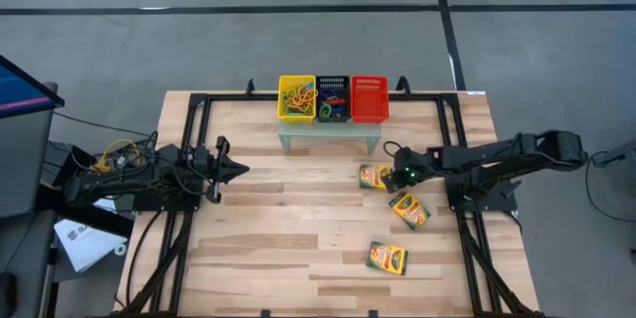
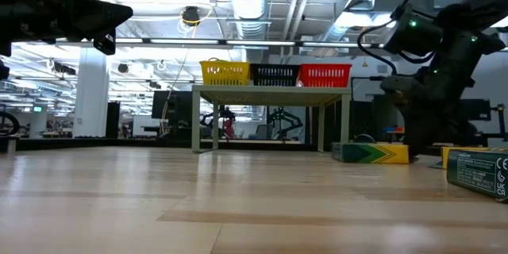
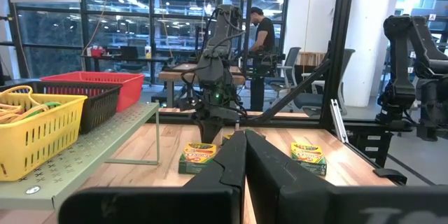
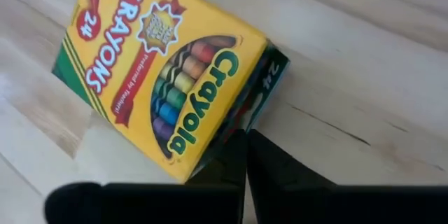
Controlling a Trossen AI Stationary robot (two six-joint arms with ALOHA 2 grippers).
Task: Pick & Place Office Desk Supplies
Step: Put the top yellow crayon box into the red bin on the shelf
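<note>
Right pincer (image 1: 396, 173) pressed together, empty, at edge of nearest crayon box (image 4: 164, 77), flat on table (image 1: 258, 248). High view alone shows three boxes, rubber bands (image 1: 296, 99) in yellow basket (image 1: 296, 80). Left pincer (image 1: 238, 169) pressed together, waiting at left.

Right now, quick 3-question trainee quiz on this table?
1. How many crayon boxes lie on the table?
2. True or false: the red basket holds rubber bands.
3. Which gripper is at a crayon box: A) left B) right?

Key:
1. Three; one lies by the right gripper.
2. False; the rubber bands are in the yellow basket and black basket.
3. B; the left gripper waits shut, apart from them.
</note>
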